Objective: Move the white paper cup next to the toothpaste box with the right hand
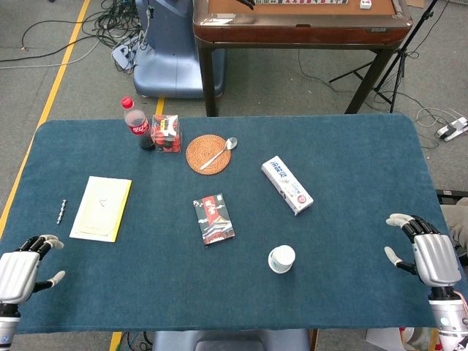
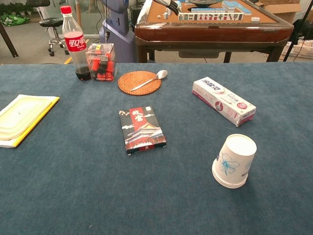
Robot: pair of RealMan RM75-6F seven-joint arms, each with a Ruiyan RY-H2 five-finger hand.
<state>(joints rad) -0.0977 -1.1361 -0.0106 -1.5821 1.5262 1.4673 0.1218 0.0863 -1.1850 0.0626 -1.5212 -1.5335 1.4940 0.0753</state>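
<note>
White paper cup (image 2: 234, 161) stands upside down on the blue surface (image 1: 351, 161), on the near side of the toothpaste box (image 1: 287, 184) and clearly apart from it. We see our right hand (image 1: 426, 252) hovering well to the right of the box, fingers spread, holding nothing. We judge the reach not yet begun; next we must bring that hand across to grasp the cup.
</note>
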